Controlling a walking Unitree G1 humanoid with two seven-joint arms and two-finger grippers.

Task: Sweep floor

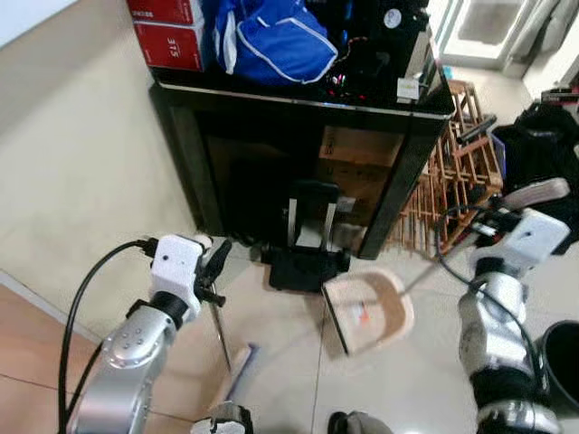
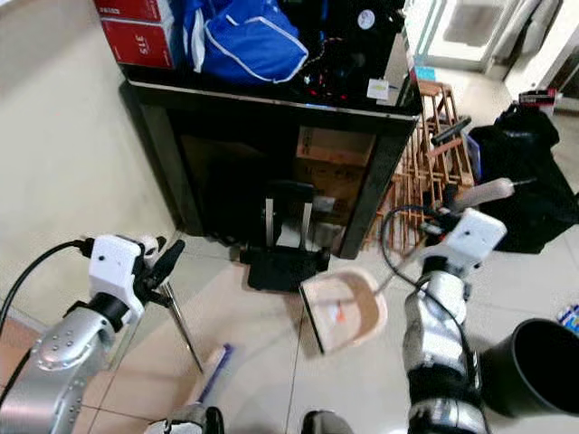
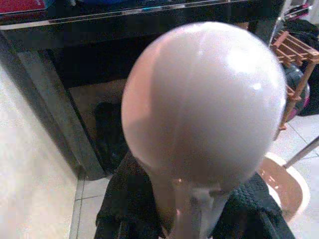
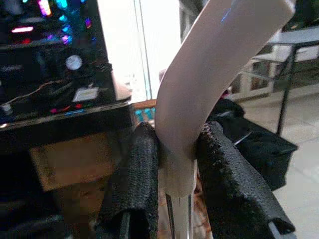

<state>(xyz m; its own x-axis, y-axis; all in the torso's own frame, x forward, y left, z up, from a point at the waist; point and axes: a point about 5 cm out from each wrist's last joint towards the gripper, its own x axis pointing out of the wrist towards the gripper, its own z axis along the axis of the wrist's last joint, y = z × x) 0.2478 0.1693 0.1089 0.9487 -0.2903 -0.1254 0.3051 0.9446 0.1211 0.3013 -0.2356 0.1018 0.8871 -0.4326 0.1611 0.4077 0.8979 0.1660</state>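
Observation:
My left gripper is shut on the thin metal rod of a broom, just under its pinkish knob. The broom head rests on the tiled floor near my feet. My right gripper is shut on the beige handle of a long-handled dustpan. The pan lies tilted on the floor in front of the black cabinet, to the right of the broom head. A small orange scrap lies inside it.
A black cabinet holding a blue bag and red boxes stands ahead against the wall. On the floor before it sits a black object. On the right are a wooden rack, a black bag and a black bin.

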